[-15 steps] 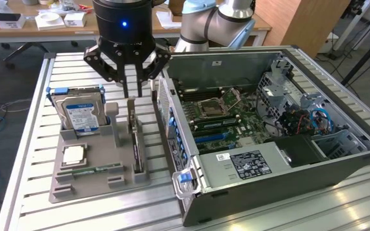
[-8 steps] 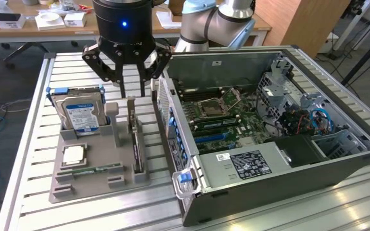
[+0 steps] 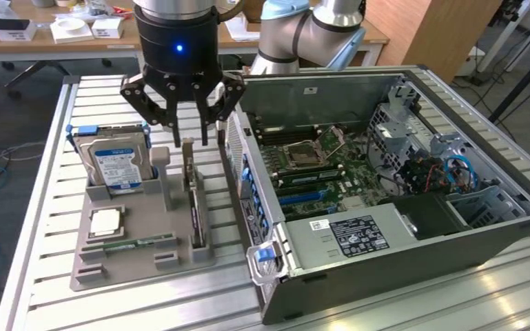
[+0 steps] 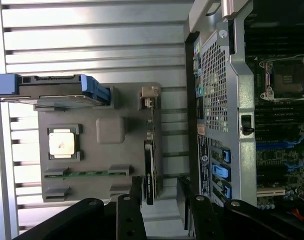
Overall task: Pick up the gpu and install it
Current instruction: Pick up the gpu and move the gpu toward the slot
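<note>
From where I stand, the gripper [image 3: 196, 131] hangs over the grey parts tray [image 3: 145, 265] that sits on the slatted table [image 3: 53, 207], just beside the open computer case [image 3: 412, 255]. Its jaws stand partly open and hold nothing. They straddle the line of the gpu [image 3: 194, 207], one on each side of its upper edge, and I see no contact.

The gpu stands on its long edge in a slot at the side of the tray nearest the case. From the wrist camera it shows edge-on as a thin dark strip [image 4: 150, 150], with the pale bracket end at the far end and the gripper [image 4: 161, 200] over the near end. The hard drive [image 3: 113, 162] stands upright in its own cradle well apart from it. The processor chip [image 3: 105, 222] lies flat and the green memory stick [image 3: 131, 243] stands on edge on the tray's other side.

I judge the card light and stiff, but delicate: a thin board that would not like being bent or squeezed hard. Its flat faces are probably smooth, so a light pinch could slip. The sensible hold looks to be across the two faces near the top edge, about mid-length, so it lifts level out of the slot. The connector edge sits down in the tray, so I cannot see it
</note>
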`<state>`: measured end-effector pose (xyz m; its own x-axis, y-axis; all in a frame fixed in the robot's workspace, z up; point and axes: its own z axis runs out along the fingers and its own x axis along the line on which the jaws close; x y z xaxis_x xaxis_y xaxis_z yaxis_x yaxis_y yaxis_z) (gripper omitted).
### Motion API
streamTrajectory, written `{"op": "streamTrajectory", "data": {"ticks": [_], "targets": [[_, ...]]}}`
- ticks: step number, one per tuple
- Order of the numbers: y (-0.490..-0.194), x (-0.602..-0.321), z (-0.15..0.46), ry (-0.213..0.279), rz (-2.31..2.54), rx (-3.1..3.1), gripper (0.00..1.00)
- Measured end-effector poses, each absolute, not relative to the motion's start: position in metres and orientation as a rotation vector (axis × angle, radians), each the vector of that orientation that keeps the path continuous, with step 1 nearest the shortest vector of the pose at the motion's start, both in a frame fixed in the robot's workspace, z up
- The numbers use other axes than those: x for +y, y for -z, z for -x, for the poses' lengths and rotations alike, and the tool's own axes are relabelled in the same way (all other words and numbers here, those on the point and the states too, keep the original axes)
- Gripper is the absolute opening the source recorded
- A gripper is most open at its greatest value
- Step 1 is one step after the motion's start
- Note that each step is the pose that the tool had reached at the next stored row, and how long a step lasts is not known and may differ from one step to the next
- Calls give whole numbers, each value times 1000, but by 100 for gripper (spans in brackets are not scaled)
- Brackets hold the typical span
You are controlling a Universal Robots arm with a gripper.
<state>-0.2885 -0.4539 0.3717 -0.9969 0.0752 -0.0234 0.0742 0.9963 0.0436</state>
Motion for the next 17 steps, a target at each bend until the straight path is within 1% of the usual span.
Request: {"op": "streamTrajectory", "data": {"ticks": [17], "targets": [[-341,-454,289,-67,-117,3114,41]]}}
